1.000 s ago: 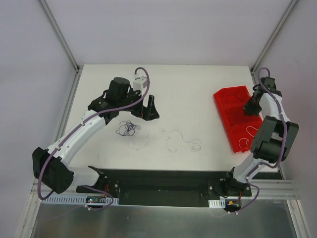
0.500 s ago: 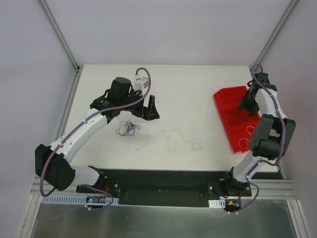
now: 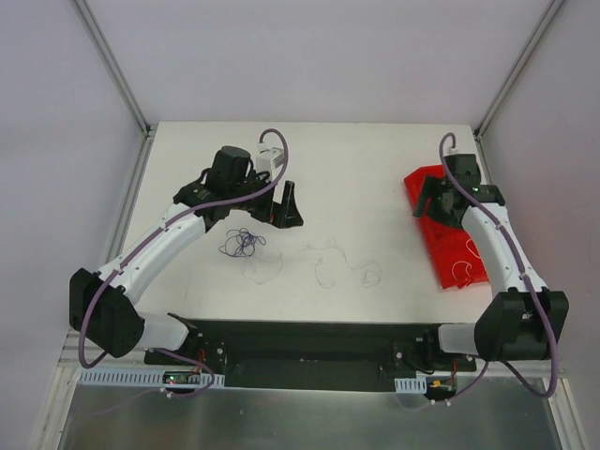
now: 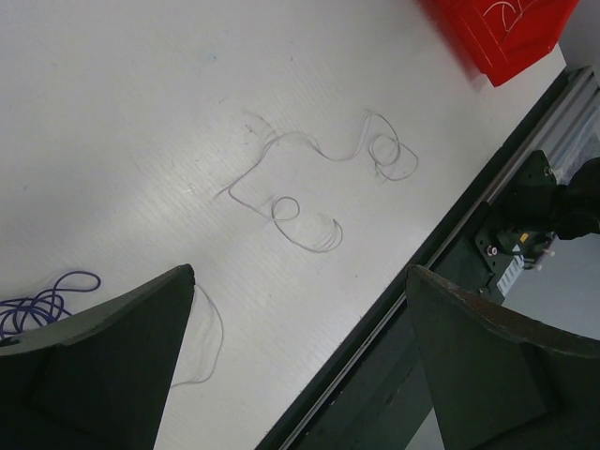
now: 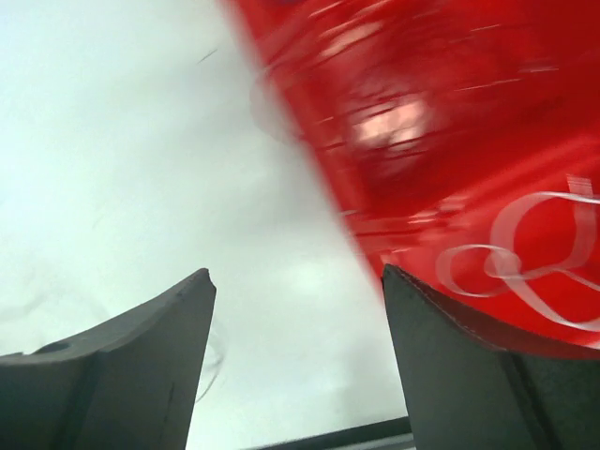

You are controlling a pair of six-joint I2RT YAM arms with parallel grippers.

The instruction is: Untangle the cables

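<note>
A small purple tangle of cables (image 3: 242, 244) lies on the white table just below and left of my left gripper (image 3: 283, 214). It shows at the lower left of the left wrist view, cables (image 4: 37, 305). Thin pale grey strands (image 3: 330, 260) curl loosely mid-table, strands (image 4: 309, 178). My left gripper (image 4: 300, 274) hangs open above the table with nothing between its fingers. My right gripper (image 3: 431, 204) hovers open and empty at the left edge of the red tray (image 3: 455, 234). A pale curly strand (image 5: 530, 253) lies inside the tray (image 5: 431, 122). The right wrist view is blurred.
The black rail (image 3: 309, 337) with the arm bases runs along the table's near edge. The table's metal frame posts (image 3: 112, 66) rise at the back corners. A thin single strand loop (image 4: 214, 337) lies beside my left finger.
My right arm has swung left from over the tray's far right side to its left edge, and its jaws have opened. The left arm has barely shifted.
</note>
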